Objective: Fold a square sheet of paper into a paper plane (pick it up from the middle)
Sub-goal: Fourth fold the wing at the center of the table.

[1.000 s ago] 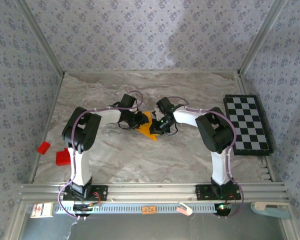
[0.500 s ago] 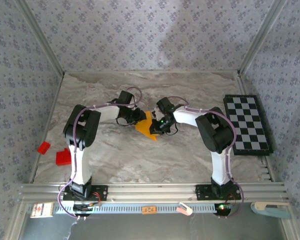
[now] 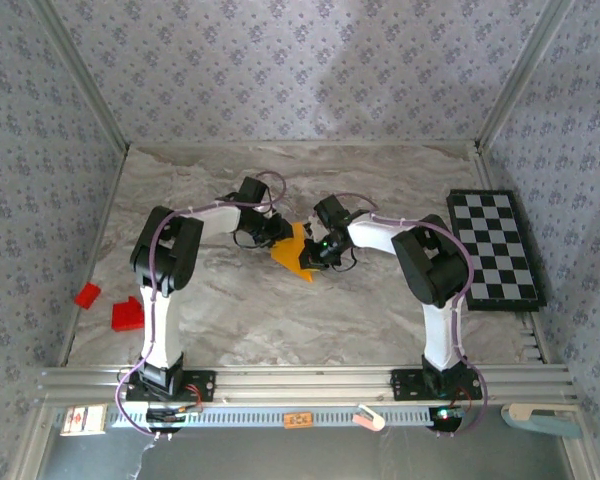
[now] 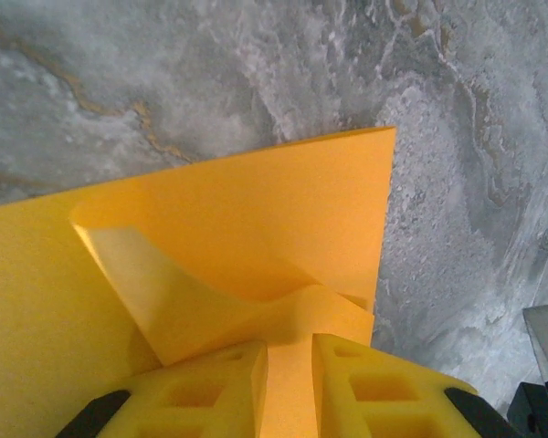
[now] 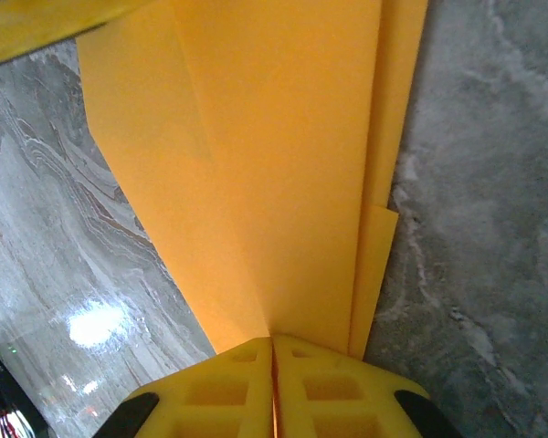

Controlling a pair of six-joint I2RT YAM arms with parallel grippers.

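Top view: I find the thin, partly folded orange-yellow paper sheet (image 3: 292, 255) well to the left of the flat black-and-white checkerboard (image 3: 495, 248), over the grey marble tabletop (image 3: 280, 320). The left gripper (image 3: 279, 238) and right gripper (image 3: 314, 250) meet it from opposite sides.

Left wrist view: the left fingers (image 4: 210, 392) stand narrow, parted at a raised fold of the sheet.

Right wrist view: the right fingers (image 5: 333, 383) are pressed together, clamping the sheet at its crease.
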